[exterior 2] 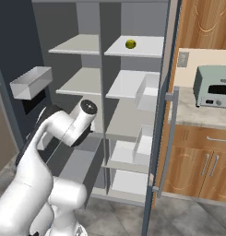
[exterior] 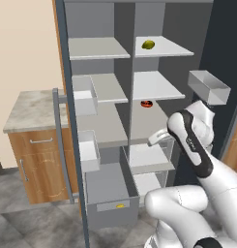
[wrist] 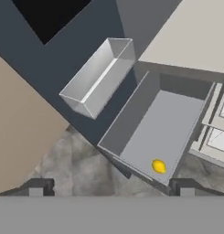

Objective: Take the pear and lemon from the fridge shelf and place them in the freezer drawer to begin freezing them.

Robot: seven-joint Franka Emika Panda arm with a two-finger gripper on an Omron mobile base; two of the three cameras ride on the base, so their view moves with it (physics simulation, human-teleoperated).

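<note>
The yellow-green pear [exterior: 148, 44] [exterior 2: 130, 44] rests on the top right fridge shelf [exterior: 168, 48] [exterior 2: 149, 46]. At the bottom of the fridge the grey freezer drawer [exterior: 108, 186] [wrist: 150, 132] stands pulled out. The yellow lemon [exterior: 120, 206] [wrist: 158, 166] lies inside it, close to the front panel. My gripper [exterior: 155, 139] [wrist: 111, 188] hangs above the drawer and looks down into it. It is open, its fingertips [wrist: 38, 187] far apart with nothing between them. In the right base view my arm hides the hand and part of the drawer [exterior 2: 80, 166].
A grey open bin [exterior: 209, 86] [exterior 2: 31, 82] [wrist: 97, 77] hangs on the dark door beside my arm. A small red-orange thing [exterior: 147, 103] sits on a middle shelf. White bins [exterior: 86, 94] line the other door. A toaster oven [exterior 2: 213, 87] stands on the wooden counter.
</note>
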